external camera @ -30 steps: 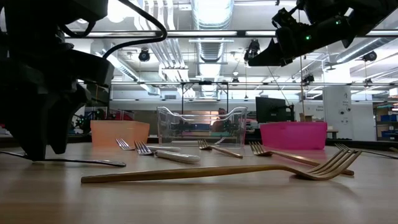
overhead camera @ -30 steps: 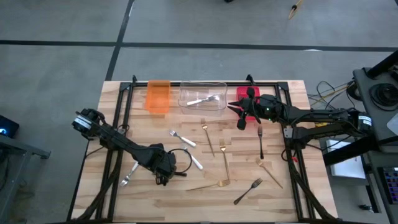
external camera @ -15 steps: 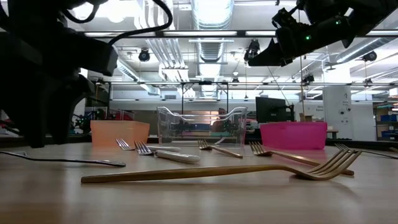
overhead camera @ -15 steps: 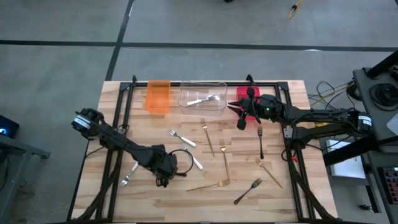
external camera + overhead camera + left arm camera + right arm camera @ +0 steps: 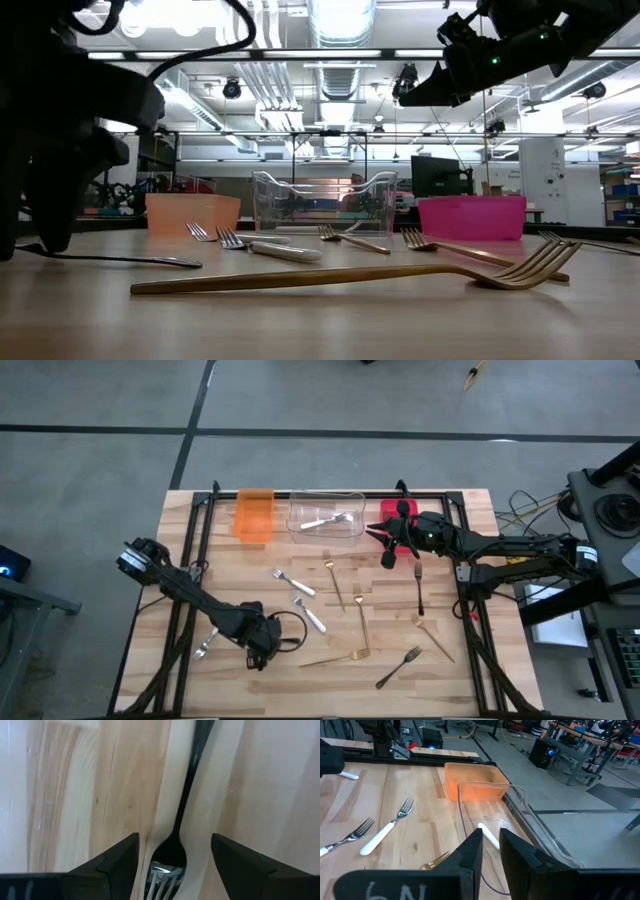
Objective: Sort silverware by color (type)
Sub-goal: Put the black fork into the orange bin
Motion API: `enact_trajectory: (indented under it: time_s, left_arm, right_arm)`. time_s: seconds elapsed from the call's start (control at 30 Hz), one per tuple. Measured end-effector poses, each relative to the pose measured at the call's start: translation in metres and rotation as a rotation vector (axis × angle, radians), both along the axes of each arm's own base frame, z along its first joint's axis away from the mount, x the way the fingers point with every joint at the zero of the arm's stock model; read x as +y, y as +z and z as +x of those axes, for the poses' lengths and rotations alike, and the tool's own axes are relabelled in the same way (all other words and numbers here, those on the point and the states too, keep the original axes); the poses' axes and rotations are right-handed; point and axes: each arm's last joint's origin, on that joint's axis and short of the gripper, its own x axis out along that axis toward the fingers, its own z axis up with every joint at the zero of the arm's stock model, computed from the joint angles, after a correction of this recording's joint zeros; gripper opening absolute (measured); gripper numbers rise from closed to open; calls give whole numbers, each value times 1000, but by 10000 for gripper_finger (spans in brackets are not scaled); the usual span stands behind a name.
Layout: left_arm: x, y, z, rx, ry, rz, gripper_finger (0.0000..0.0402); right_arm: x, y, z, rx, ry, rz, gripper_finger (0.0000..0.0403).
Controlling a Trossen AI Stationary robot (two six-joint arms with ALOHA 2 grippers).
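Sliding toward the near edge, your left hand [image 5: 262, 651] is hovering half open over a slim black metal fork [image 5: 183, 815] on the wooden surface [image 5: 450, 570]. Your right hand [image 5: 388, 556], nearly shut and empty, is waiting by the red plastic bin [image 5: 390, 510]. Most silverware is lying unsorted.

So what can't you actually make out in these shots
- Black fork: left wrist view, tines cut off by the bottom edge between the open left gripper.
- Red bin: high view, contents hidden by the right gripper.
- Clear bin: low view, reflections blur its contents.
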Motion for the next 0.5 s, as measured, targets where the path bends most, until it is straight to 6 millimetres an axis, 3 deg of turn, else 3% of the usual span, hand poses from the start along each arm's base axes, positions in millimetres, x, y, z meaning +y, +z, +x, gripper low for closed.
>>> enact_trajectory:
  time_s: [0.5]
  left_arm:
    - [0,-4,0,-6,14,17,228]
  right_arm:
    - [0,0,0,0,0,-2,57]
